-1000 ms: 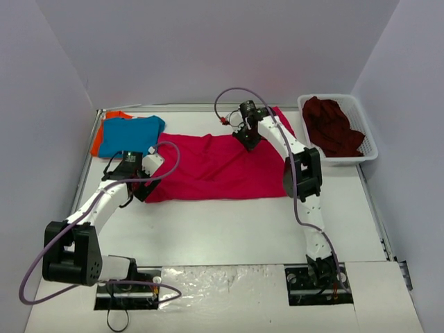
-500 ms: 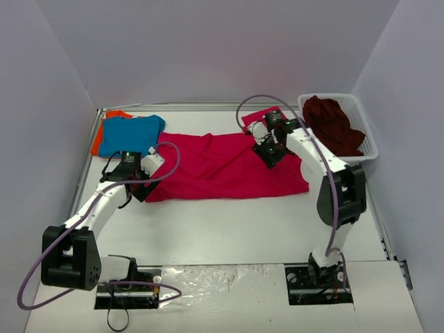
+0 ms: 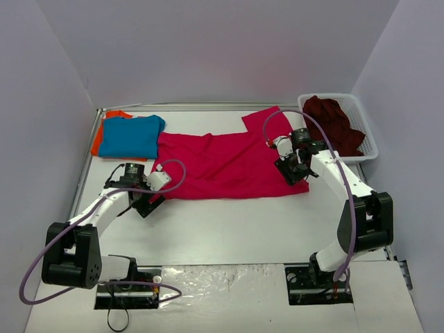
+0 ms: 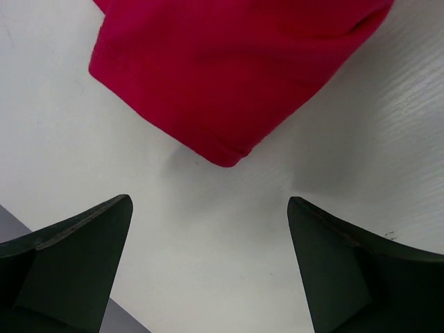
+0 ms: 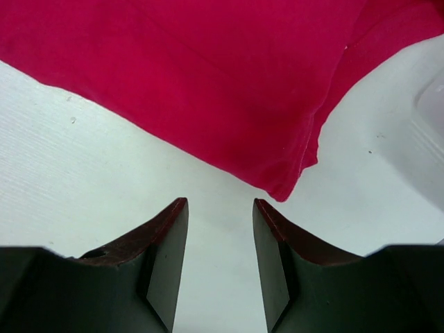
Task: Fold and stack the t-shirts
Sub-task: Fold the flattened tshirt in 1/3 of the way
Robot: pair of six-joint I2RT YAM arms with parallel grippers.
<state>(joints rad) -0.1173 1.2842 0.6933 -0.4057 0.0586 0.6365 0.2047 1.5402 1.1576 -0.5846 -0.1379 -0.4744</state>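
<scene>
Crimson-pink t-shirt (image 3: 229, 163) lies spread flat on the table (image 3: 229, 222), between the two arms. Right fingers (image 3: 290, 171) have swung from the upper middle of the cloth to its near right corner and let go. They stand part open, holding nothing. Left fingers (image 3: 143, 203) stand wide apart and empty, just off the near left corner. Spreading appears complete; folding can begin. Blue t-shirt (image 3: 130, 135) on orange t-shirt (image 3: 97, 144) lies just beside the far left edge, clear of the fold. Maroon t-shirt (image 3: 333, 125) waits in the basket (image 3: 368, 151).
</scene>
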